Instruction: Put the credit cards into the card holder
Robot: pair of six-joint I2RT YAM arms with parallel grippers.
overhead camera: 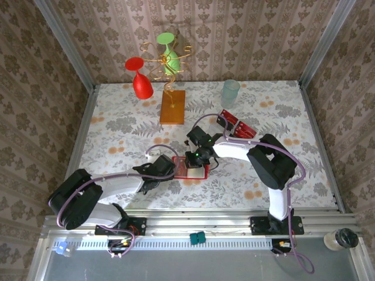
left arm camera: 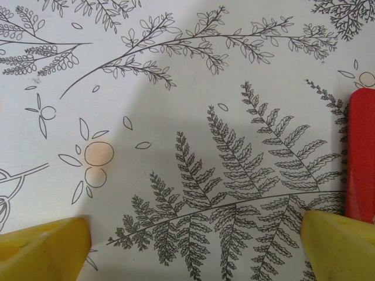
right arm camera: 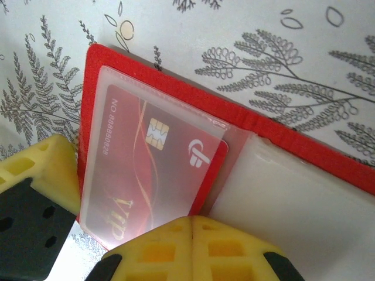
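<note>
Goblet rack (overhead camera: 172, 106), cup (overhead camera: 230, 92) well behind open card holder (overhead camera: 193, 171).

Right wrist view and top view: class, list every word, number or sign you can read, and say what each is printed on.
"VIP": gold letters on the credit card tucked in the clear pocket of the card holder.
"NO 888888828": small print along the same card's edge; digit count uncertain.
White round logo on that card: a sign, no readable letters.
Loose cards in the top view: lettering too small to read.
</note>
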